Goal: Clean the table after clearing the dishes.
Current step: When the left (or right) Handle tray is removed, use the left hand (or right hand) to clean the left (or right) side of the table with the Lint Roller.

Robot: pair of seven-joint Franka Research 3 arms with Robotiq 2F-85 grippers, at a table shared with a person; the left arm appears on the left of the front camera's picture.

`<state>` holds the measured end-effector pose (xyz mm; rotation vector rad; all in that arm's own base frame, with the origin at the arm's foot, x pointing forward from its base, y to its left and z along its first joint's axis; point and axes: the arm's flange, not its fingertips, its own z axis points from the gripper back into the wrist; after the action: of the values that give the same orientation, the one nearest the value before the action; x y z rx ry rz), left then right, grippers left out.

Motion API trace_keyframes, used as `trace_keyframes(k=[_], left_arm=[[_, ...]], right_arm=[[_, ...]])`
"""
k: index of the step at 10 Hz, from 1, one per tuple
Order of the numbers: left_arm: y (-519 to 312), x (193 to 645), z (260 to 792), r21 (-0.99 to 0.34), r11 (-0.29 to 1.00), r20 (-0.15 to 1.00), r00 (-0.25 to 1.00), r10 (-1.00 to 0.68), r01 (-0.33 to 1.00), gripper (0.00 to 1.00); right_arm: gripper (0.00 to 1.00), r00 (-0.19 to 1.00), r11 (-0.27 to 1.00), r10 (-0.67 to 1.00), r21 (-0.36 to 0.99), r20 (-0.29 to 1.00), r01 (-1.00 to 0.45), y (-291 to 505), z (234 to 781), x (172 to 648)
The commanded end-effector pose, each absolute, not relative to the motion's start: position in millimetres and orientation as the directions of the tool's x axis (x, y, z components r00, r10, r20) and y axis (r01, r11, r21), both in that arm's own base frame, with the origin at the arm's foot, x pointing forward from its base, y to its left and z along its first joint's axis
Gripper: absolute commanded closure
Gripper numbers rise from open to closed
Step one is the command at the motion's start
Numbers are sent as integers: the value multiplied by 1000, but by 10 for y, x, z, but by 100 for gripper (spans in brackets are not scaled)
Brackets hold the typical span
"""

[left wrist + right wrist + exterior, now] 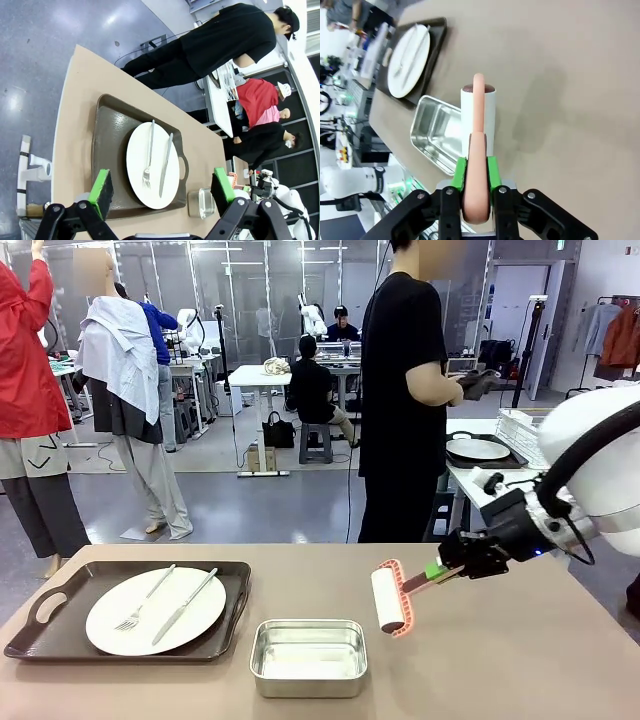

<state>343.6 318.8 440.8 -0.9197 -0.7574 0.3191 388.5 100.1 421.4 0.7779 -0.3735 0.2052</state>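
Right gripper (pixel 437 571): clamped on roller (pixel 388 600) handle.
Left gripper (pixel 162 186): fingers apart, empty.
Technique: keep roller flat on table (pixel 520 660), press evenly, skirt tray (pixel 240 590).

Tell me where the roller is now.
Front view: the right claw holds the roller toward the right side of the table, near the far right corner of the pan.

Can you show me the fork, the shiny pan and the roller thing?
fork (pixel 149 596): front view, middle of its handle.
pan (pixel 308 667): front view, its bare bottom.
lint roller (pixel 388 600): front view, its white roll.
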Motion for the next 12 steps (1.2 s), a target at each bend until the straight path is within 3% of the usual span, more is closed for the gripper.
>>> trace_keyframes(k=[1,2,8,9,10,12], left_arm=[[3211,3419,4428,-814,576,453,702,549,75,0],[3211,3419,4428,-814,576,453,702,549,75,0],[3211,3419,4428,-814,576,453,702,549,75,0],[3211,3419,4428,-814,576,453,702,549,75,0],[3211,3419,4428,-814,576,453,702,549,75,0],[3211,3419,4428,-814,576,453,702,549,75,0]], right_arm=[[94,894,625,92,673,439,-395,987,4077,4024],[94,915,697,43,644,401,-315,1001,4214,3885],[94,915,697,43,644,401,-315,1001,4214,3885],[79,908,685,61,644,413,-340,994,4161,3911],[79,937,619,41,727,347,-296,932,4048,3987],[79,955,619,-37,757,294,-209,791,3816,4106]])
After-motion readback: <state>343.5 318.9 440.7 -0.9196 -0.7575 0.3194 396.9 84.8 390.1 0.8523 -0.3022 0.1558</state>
